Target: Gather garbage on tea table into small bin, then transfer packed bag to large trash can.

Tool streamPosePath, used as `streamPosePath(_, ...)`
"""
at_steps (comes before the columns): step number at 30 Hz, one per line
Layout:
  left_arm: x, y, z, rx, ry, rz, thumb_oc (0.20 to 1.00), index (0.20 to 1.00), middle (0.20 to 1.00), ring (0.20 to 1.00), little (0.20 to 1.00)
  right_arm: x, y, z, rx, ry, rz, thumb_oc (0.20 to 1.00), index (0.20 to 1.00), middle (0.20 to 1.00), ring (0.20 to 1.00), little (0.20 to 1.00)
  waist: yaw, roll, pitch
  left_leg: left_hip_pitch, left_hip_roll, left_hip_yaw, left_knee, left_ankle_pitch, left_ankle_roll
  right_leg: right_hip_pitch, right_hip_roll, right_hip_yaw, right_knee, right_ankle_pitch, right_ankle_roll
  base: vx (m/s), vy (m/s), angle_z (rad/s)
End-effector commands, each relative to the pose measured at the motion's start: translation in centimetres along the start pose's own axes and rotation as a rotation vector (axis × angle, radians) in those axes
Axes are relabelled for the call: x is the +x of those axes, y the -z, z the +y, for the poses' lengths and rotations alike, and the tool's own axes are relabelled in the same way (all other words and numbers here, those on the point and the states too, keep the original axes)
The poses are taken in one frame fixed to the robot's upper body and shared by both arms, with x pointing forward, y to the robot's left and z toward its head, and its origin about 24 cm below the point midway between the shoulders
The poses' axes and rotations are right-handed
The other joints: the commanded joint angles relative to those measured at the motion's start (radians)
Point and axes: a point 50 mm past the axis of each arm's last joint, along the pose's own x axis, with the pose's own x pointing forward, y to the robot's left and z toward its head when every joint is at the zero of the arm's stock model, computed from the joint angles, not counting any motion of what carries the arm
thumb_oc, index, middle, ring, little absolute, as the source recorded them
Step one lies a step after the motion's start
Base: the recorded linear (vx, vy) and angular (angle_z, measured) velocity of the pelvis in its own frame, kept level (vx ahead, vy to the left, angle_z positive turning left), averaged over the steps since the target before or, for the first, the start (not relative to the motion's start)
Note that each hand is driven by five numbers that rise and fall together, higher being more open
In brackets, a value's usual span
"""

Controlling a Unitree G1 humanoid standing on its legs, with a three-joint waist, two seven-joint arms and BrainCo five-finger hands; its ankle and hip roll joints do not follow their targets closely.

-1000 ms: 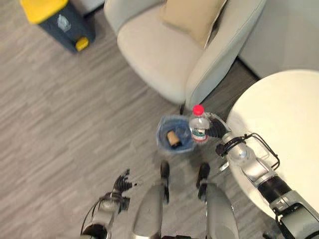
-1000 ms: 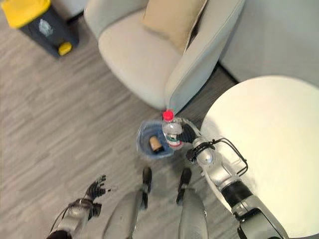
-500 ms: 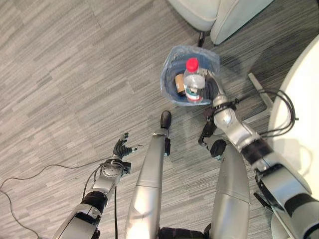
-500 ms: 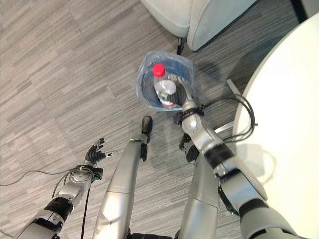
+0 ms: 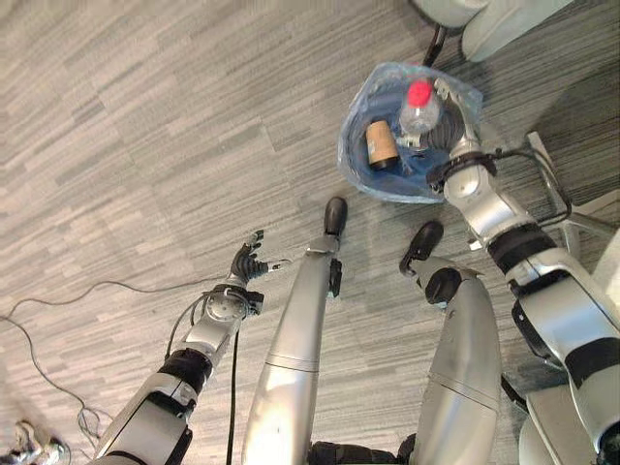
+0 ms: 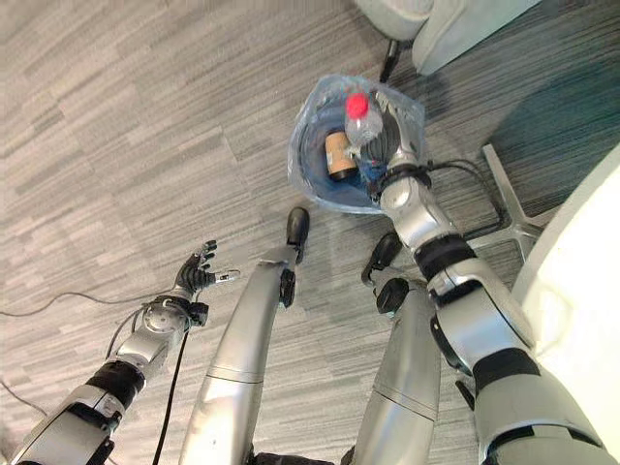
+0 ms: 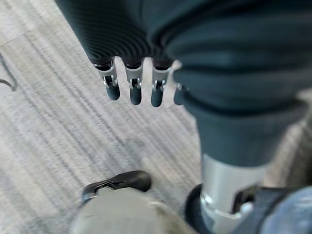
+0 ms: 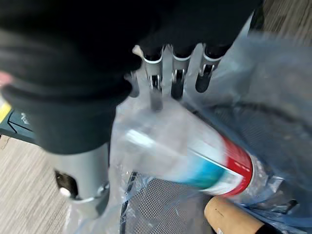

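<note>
On the floor stands the small bin [image 5: 360, 170], lined with a blue plastic bag [image 8: 292, 97]. A brown cardboard tube [image 5: 380, 142] lies inside it. A clear bottle [image 5: 418, 105] with a red cap and a blue and red label leans in the bin's mouth, cap up. My right hand [image 5: 455, 108] is at the bin's rim beside the bottle. In the right wrist view its fingers [image 8: 178, 78] reach out straight above the bottle [image 8: 195, 156] and are not curled round it. My left hand [image 5: 247, 263] hangs open low over the floor, far to the left of the bin.
An armchair's dark leg [image 5: 436, 39] stands just behind the bin. A metal table base [image 5: 572, 208] spreads on the floor to the bin's right, under the white tea table's edge [image 6: 586, 291]. Grey plank floor lies to the left.
The camera has tilted down towards the floor. The bottle has sunk lower into the bin and the right hand's fingers have straightened off it. The left hand has moved down.
</note>
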Motion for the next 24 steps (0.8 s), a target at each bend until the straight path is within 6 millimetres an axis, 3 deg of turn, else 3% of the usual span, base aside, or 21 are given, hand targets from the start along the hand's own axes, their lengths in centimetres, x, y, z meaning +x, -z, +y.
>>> streamPosePath(1,-1.9,3.5,-0.7,-0.025,-0.019,0.097,1.000,1.000,1.000,1.000,1.000,-1.7,0.7,1.3,-0.140,-0.046,-0.077,1.000,1.000,1.000,1.000,1.000,-0.010,0.009,-0.083,0.007,-0.035,0.044,-0.027,-0.076,0.035,0.022,0.043,0.060,-0.072,-0.064,0.072,0.00,0.000,0.00)
streamPosePath(8,-2.3,4.0,-0.1,-0.001,-0.035,0.104,1.000,1.000,1.000,1.000,1.000,-3.5,2.0,3.5,-0.423,-0.197,-0.156,1.000,1.000,1.000,1.000,1.000,-0.023,-0.001,-0.088,0.026,-0.022,0.035,-0.051,-0.075,0.027,0.040,0.060,0.055,-0.099,-0.049,0.080,0.00,-0.026,-0.04)
streamPosePath(14,-2.2,3.9,0.5,0.014,-0.048,0.096,1.000,1.000,1.000,1.000,1.000,-3.4,2.3,4.9,-0.573,-0.283,-0.168,1.000,1.000,1.000,1.000,1.000,-0.016,0.000,-0.086,0.008,-0.019,0.035,-0.049,-0.071,0.024,0.024,0.061,0.058,-0.099,-0.045,0.086,0.00,-0.016,-0.02)
streamPosePath(20,-1.6,3.0,0.9,0.011,-0.058,0.069,1.000,1.000,1.000,1.000,1.000,-3.3,4.2,5.9,-0.731,-0.372,-0.079,1.000,1.000,1.000,1.000,1.000,-0.003,0.018,-0.068,-0.042,-0.035,0.036,-0.014,-0.066,0.021,-0.033,0.045,0.074,-0.049,-0.057,0.078,0.01,-0.019,0.04)
streamPosePath(21,-1.5,2.7,0.8,0.011,-0.052,0.056,1.000,1.000,1.000,1.000,1.000,-3.8,5.2,6.3,-0.743,-0.408,-0.028,0.815,0.815,0.815,0.815,0.815,0.002,0.026,-0.060,-0.066,-0.041,0.036,0.006,-0.064,0.018,-0.059,0.039,0.082,-0.022,-0.065,0.070,0.01,-0.035,0.17)
streamPosePath(22,-1.4,2.6,0.8,0.013,-0.052,0.053,1.000,1.000,1.000,1.000,1.000,-4.1,5.5,6.6,-0.727,-0.420,-0.004,0.200,0.200,0.200,0.200,0.200,0.004,0.028,-0.058,-0.078,-0.044,0.036,0.020,-0.064,0.017,-0.070,0.038,0.087,-0.010,-0.065,0.066,0.01,-0.035,0.16)
streamPosePath(24,-1.4,2.5,0.7,0.017,-0.049,0.052,1.000,1.000,1.000,1.000,1.000,-4.4,5.6,7.0,-0.688,-0.426,0.012,0.200,0.200,0.200,0.200,0.200,0.005,0.029,-0.058,-0.083,-0.045,0.038,0.023,-0.062,0.018,-0.077,0.040,0.087,-0.003,-0.065,0.065,0.00,-0.020,0.05)
